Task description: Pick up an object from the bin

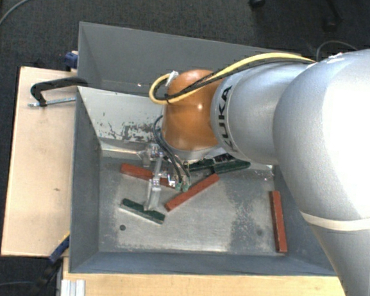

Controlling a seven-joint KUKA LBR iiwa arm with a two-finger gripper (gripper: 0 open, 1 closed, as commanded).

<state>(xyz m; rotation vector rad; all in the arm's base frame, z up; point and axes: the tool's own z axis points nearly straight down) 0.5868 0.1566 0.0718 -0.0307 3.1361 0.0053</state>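
Directly at the tips of the fingers (153,196) lies a dark green bar (134,209).

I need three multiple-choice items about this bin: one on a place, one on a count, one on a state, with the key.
1. Where lies the red-brown stick that is apart from the rest? A) along the right wall of the bin B) on the rim C) in the left corner
2. How many red-brown sticks are in the bin? A) one B) three C) six
3. How is the dark green stick beneath the claw? A) upright B) flat on the floor C) leaning on a wall
Key: 1A, it runs along that wall; 2B, a second and a third lie near the claw; 3B, its whole length rests on the floor.
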